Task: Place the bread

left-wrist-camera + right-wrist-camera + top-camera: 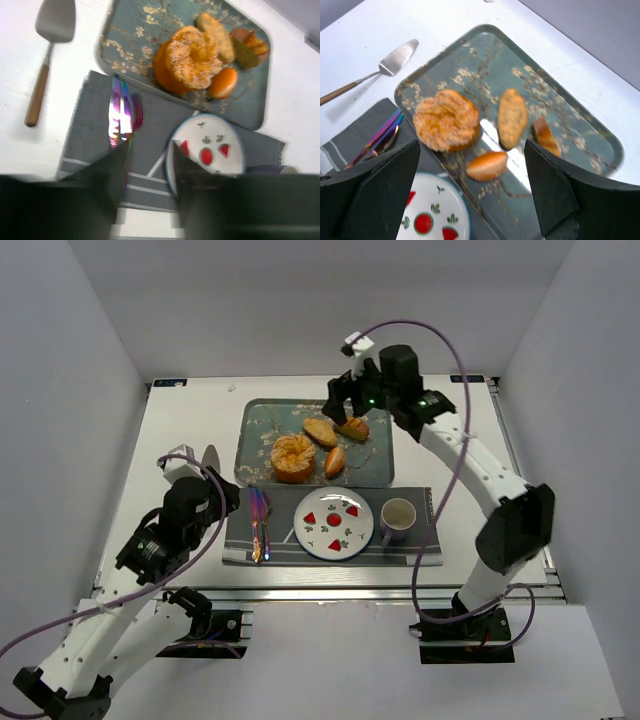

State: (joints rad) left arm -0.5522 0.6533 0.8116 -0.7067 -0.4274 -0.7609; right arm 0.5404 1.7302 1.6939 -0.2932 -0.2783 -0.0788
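The bread (320, 431) is an oval golden-tan roll lying on the blue floral tray (375, 465), right of the large round sugared bun (292, 457). It also shows in the right wrist view (512, 117) and the left wrist view (215, 36). My right gripper (345, 412) hangs open and empty above the tray, just right of the bread; in its own view (471, 145) the jaws stand wide apart. My left gripper (225, 502) is open and empty over the grey placemat's left end, as its own view (150, 150) shows.
A small bright orange oval piece (335, 461) and a brown slice (353, 427) also lie on the tray. A white watermelon-print plate (334, 523), a cup (397, 518) and iridescent cutlery (259, 523) sit on the placemat (420, 540). A cake server (50, 45) lies left of the tray.
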